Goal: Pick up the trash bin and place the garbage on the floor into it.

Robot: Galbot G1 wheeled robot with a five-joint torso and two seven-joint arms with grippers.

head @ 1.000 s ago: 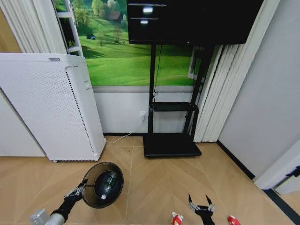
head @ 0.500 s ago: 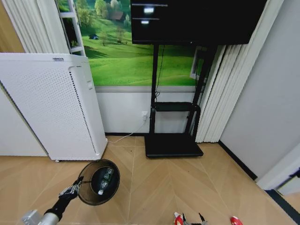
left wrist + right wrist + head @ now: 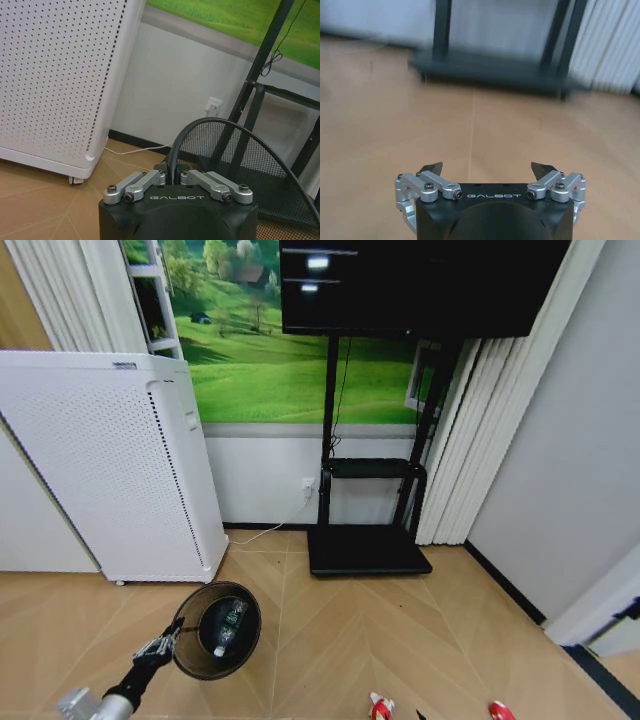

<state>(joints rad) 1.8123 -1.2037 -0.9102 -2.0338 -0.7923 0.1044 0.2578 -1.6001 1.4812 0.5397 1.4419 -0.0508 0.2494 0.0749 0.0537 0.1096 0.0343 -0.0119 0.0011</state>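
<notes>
Since a second ago your right hand (image 3: 487, 170) has dropped below the head view's lower edge; its wrist view shows the fingers spread wide over bare floor (image 3: 380, 115). Your left hand (image 3: 160, 646) grips the rim of the trash bin (image 3: 215, 630), lifted slightly, with the bottle (image 3: 230, 622) inside. Two red-and-white pieces (image 3: 379, 706) lie at the near floor edge. Behind stand a white appliance (image 3: 110, 460) and a TV stand (image 3: 366, 550).

You read "GALBOT" in white letters on black body of left gripper (image 3: 174, 172); same word on right gripper (image 3: 487, 170). No other legible text.
</notes>
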